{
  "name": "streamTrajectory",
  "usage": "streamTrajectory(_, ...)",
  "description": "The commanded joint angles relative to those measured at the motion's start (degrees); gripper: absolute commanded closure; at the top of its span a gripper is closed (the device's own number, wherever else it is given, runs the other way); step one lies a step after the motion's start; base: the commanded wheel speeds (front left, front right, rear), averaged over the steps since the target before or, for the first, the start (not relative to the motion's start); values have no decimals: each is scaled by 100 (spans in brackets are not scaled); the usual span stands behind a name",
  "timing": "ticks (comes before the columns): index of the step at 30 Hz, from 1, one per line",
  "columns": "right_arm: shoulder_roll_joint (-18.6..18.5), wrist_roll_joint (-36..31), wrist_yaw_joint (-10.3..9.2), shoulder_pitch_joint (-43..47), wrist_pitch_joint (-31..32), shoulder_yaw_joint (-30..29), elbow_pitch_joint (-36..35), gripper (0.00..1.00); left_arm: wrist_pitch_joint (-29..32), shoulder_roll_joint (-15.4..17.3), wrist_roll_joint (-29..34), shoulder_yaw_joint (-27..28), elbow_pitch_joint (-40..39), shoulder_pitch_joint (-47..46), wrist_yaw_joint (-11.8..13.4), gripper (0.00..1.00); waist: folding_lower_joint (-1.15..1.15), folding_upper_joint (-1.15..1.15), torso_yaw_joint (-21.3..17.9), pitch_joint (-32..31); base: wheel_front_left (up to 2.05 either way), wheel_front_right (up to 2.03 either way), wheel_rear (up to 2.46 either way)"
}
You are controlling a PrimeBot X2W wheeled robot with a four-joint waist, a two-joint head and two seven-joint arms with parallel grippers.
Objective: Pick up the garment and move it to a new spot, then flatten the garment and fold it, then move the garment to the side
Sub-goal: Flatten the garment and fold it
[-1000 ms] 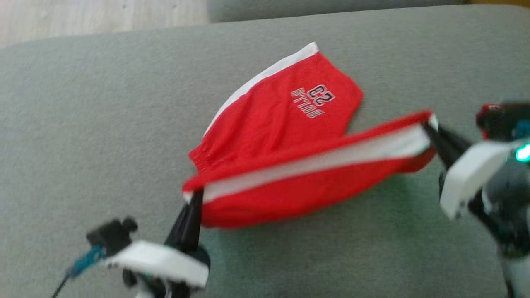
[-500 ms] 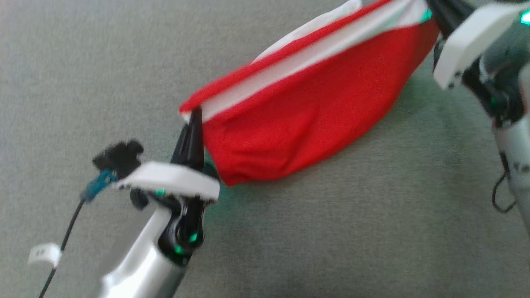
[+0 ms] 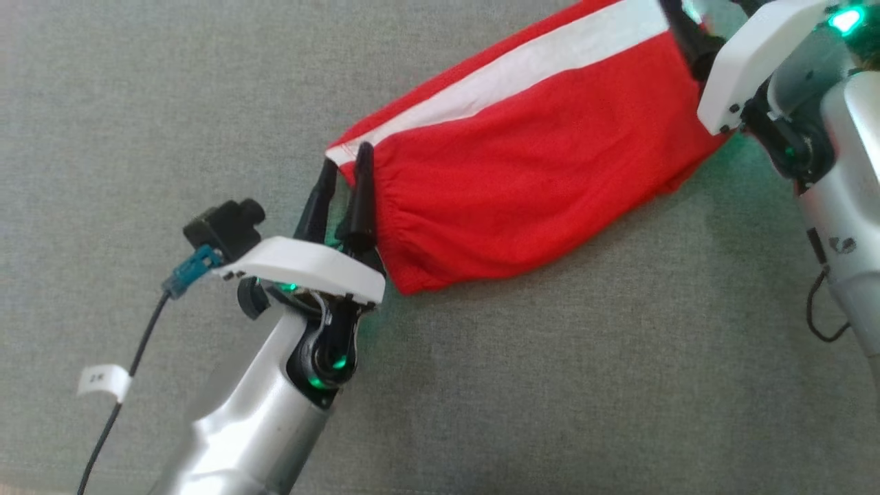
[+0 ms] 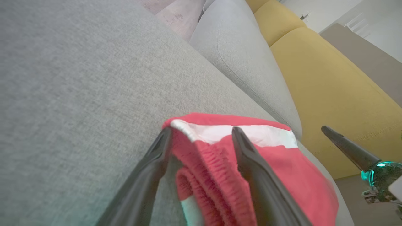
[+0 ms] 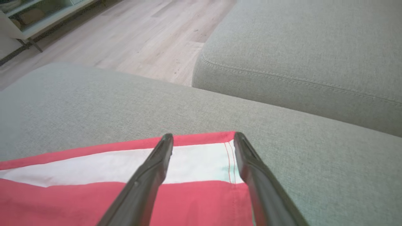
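Garment [image 3: 536, 165] lies folded on the grey cushion [image 3: 481, 385], waistband between the spread jaws of the left tool [image 4: 201, 129], hem beneath the right tool [image 5: 203, 135]. Both are wide open, gripping nothing. Fold seems laid; next, regrasp and carry it aside.

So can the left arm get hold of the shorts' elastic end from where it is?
Probably yes. The left gripper stands open with its fingers either side of the gathered waistband of the red shorts, which lie on the grey cushion; the waistband's corner sits between them.
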Motion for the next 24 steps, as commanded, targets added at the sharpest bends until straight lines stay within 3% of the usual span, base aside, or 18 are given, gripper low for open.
streamTrajectory(1, -44, 137, 37, -102, -92, 98, -148, 0, -18, 87, -20, 95, -42, 116, -35, 0, 0, 0, 10, -151, 0, 0, 0)
streamTrajectory(7, -367, 527, 37, 342, -104, 249, -71, 0, -257, 366, 137, 75, -5, 566, -55, 0, 0, 0, -9, -693, 0, 0, 0)
streamTrajectory(10, -446, 759, 37, 654, -182, 150, -97, 0, -484, 716, 747, -110, -11, 658, -31, 0, 0, 0, -14, -925, 0, 0, 0)
streamTrajectory(12, -472, 822, 37, 758, -243, 75, -106, 0, -553, 754, 863, -90, -36, 684, -54, 0, 0, 0, 2, -980, 0, 0, 0)
streamTrajectory(16, -484, 966, 37, 1083, -333, -139, -41, 0, -676, 956, 1676, 23, -69, 626, -150, 0, 0, 0, 45, -1075, 0, 0, 0)
streamTrajectory(24, -355, 854, 37, 980, -397, -495, 369, 0, -685, 623, 3086, 1046, -198, 593, -593, 0, 0, 0, 268, -832, 0, 0, 0)
